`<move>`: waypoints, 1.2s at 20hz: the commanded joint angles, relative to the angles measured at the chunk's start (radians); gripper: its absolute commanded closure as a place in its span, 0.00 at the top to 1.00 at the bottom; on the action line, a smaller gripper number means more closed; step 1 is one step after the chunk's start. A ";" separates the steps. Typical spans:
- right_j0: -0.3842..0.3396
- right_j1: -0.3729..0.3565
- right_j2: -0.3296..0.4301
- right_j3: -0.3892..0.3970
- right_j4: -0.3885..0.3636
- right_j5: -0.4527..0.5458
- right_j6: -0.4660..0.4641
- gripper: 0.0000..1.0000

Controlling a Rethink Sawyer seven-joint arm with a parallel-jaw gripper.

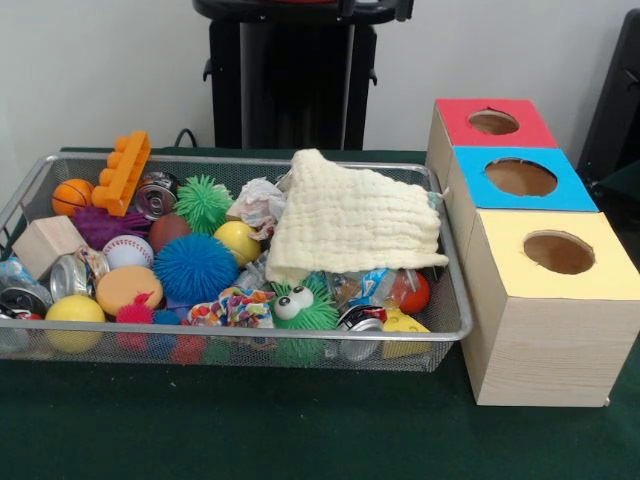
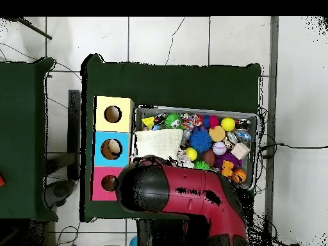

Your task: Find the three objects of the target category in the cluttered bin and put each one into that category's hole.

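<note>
The gripper itself cannot be made out in either view: from above only the red and black arm shows, its rounded black end covering the bin's edge nearest the base, so whether the jaws are open or closed cannot be told. In the front view a cream cloth lies draped over the right half of the wire mesh bin, hiding whatever sits beneath it. The rest of the bin is crowded: an orange toothed block leans on the far rim near a small basketball, a green spiky ball and a blue spiky ball sit mid-bin, with a baseball, a yellow ball, a wooden block, crushed cans and a green fuzzy toy with googly eyes near the front. Which 3 items belong to the target category cannot be told. Just beside the bin stand 3 wooden boxes in a row, each with 1 round hole: the red box, the blue box and the yellow box. Everything rests on a dark green table; the floor is pale tile.
</note>
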 commanded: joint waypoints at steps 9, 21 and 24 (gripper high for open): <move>-0.258 0.031 0.111 0.120 0.056 -0.128 -0.143 1.00; -0.575 0.010 0.285 0.253 -0.091 -0.269 -0.315 1.00; -0.644 0.014 0.336 0.283 -0.150 -0.307 -0.324 1.00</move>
